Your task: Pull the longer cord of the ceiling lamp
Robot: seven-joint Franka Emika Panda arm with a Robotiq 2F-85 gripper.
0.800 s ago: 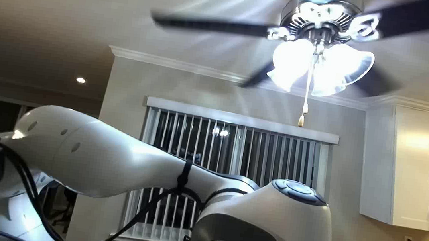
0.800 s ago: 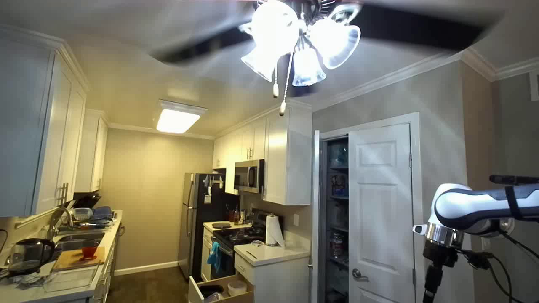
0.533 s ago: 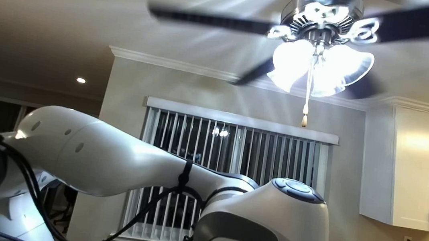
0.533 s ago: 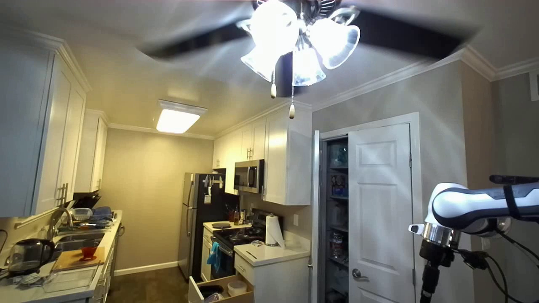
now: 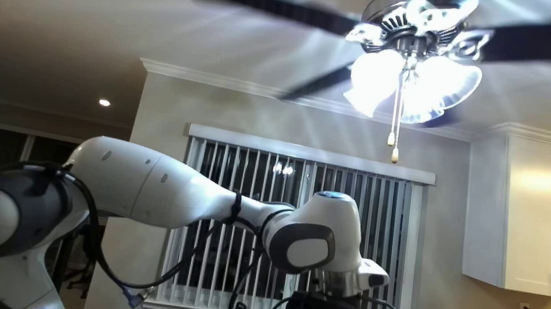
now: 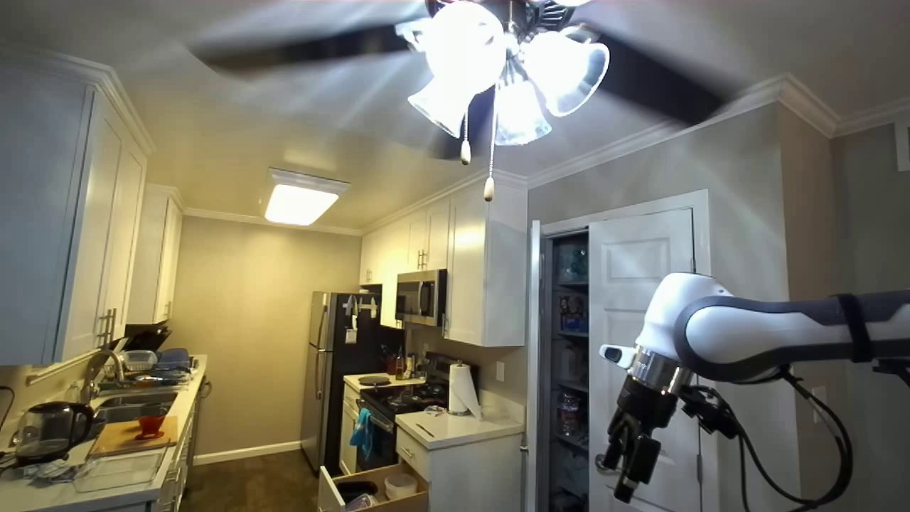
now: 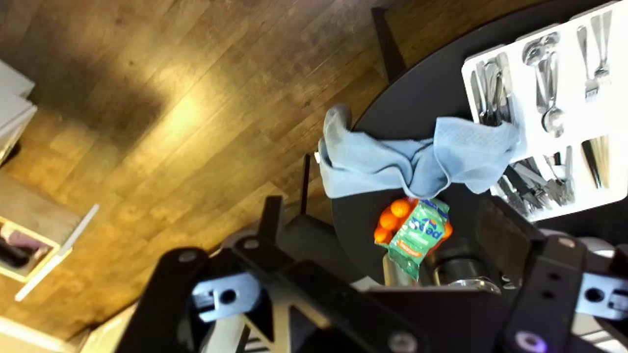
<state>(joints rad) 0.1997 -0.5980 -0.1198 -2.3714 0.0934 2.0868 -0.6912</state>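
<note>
The ceiling lamp [image 5: 412,43] hangs at the top in both exterior views [image 6: 513,43], its shades lit and its dark blades blurred. The longer cord [image 5: 398,124] hangs straight below the shades and ends in a small pale knob; it also shows in an exterior view [image 6: 492,146], beside a shorter cord [image 6: 466,128]. My gripper [image 6: 620,475] points downward and is tilted, well below and to the right of the cord in that view. In the wrist view my gripper [image 7: 387,223] has its fingers wide apart with nothing held. The cord is out of the wrist view.
Below the gripper, a round dark table [image 7: 412,103] holds a blue cloth [image 7: 407,162], a white cutlery tray [image 7: 584,122] and a bag of oranges [image 7: 414,230]. A white door [image 6: 640,341] stands behind the arm. An open drawer [image 6: 384,491] juts out.
The arm has swung away from an exterior camera, bringing the wrist into view. In an exterior view the gripper has moved left and up and tilted. The blades have turned; the longer cord sways slightly.
</note>
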